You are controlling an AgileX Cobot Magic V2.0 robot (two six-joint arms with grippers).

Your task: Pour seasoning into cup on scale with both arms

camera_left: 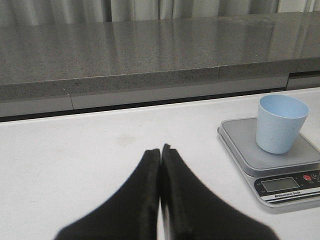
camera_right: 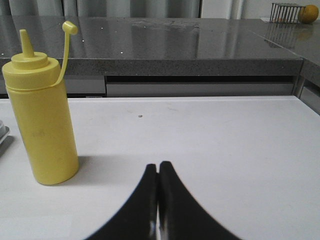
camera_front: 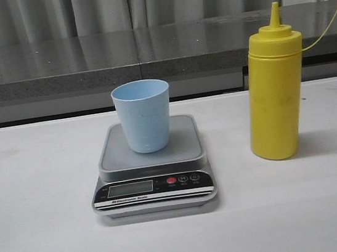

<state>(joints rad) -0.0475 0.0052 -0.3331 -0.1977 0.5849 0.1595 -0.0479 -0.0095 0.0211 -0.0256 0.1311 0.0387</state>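
A light blue cup [camera_front: 143, 115] stands upright on the grey platform of the scale [camera_front: 153, 178] in the middle of the white table; both also show in the left wrist view, the cup [camera_left: 280, 123] on the scale [camera_left: 235, 135]. The yellow seasoning bottle [camera_front: 275, 90] stands upright to the right of the scale, its cap open and hanging on its tether [camera_front: 329, 21]. It also shows in the right wrist view [camera_right: 41, 115]. My left gripper [camera_left: 160, 148] is shut and empty, left of the scale. My right gripper [camera_right: 158, 165] is shut and empty, right of the bottle. Neither gripper shows in the front view.
A dark grey stone counter [camera_front: 146, 48] runs along the far edge of the table, with curtains behind. A wire basket [camera_right: 286, 12] and an orange fruit [camera_right: 309, 13] sit on the counter at the far right.
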